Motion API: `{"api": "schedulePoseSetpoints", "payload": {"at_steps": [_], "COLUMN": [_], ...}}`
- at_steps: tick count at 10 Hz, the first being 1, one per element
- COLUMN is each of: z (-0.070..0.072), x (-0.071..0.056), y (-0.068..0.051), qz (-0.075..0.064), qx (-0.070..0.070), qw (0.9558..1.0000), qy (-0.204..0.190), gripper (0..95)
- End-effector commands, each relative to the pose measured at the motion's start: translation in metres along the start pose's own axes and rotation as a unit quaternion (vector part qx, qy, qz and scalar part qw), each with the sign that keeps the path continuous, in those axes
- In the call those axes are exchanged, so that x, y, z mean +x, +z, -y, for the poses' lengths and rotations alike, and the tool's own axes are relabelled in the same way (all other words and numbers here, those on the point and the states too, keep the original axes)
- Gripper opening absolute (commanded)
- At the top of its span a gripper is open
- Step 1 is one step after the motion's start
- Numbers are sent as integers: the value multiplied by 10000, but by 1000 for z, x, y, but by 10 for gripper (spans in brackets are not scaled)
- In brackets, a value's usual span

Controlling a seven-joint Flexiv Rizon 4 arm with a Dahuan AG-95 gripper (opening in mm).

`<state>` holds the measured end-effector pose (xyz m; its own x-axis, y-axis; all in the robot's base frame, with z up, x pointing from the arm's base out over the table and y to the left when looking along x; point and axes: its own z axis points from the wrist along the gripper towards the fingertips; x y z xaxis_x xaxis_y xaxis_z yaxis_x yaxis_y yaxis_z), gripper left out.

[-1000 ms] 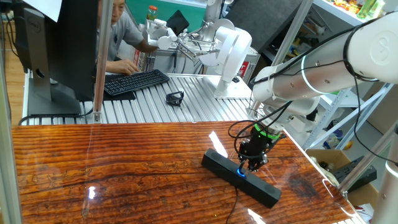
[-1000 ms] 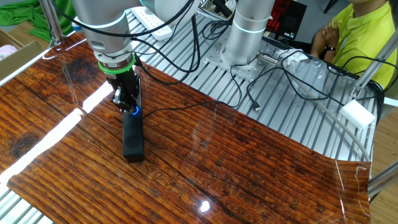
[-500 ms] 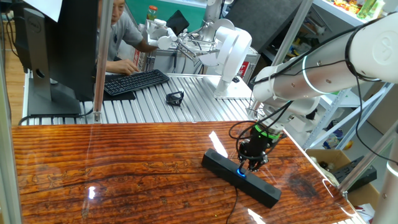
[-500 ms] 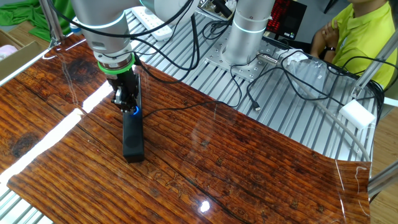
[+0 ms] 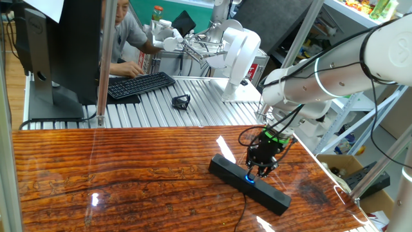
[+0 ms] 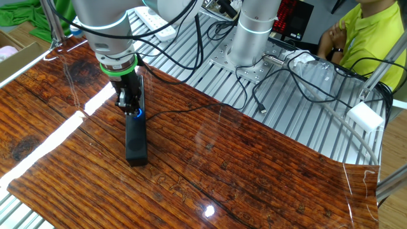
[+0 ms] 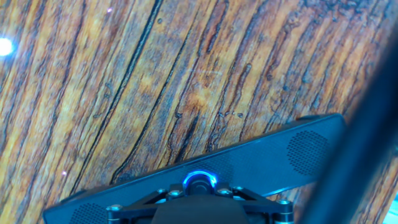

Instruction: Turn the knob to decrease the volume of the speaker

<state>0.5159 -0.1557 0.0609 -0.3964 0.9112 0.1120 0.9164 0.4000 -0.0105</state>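
- Wooden table (image 5: 116,174): I see bare board on both long sides of the speaker (image 5: 249,183); wide open run toward the monitor side.
- Speaker: the only object lying on the wood; the gripper (image 5: 262,171) stands directly over its knob (image 7: 199,181), filling that spot.
- Thin black cable (image 6: 184,109): trails off the speaker across the wood toward the slatted bench (image 6: 305,111).
- Bench beyond: crowded with keyboard (image 5: 140,84), white arm base (image 5: 239,61), loose cables.
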Motion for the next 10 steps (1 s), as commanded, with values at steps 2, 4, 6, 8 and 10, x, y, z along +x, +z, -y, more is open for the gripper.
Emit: {"api": "schedulePoseSetpoints", "payload": {"at_steps": [2, 4, 6, 8, 10], "z": [-1, -1, -1, -1, -1], "x": [1, 1, 1, 1, 1], "y": [0, 0, 0, 0, 0], "qz": [-11, -7, -14, -13, -9], "qx": [2, 3, 6, 8, 12], "qw": [9997, 9994, 9981, 9967, 9943], "qy": [-241, -353, -621, -806, -1063], "gripper": [0, 0, 0, 0, 0]}}
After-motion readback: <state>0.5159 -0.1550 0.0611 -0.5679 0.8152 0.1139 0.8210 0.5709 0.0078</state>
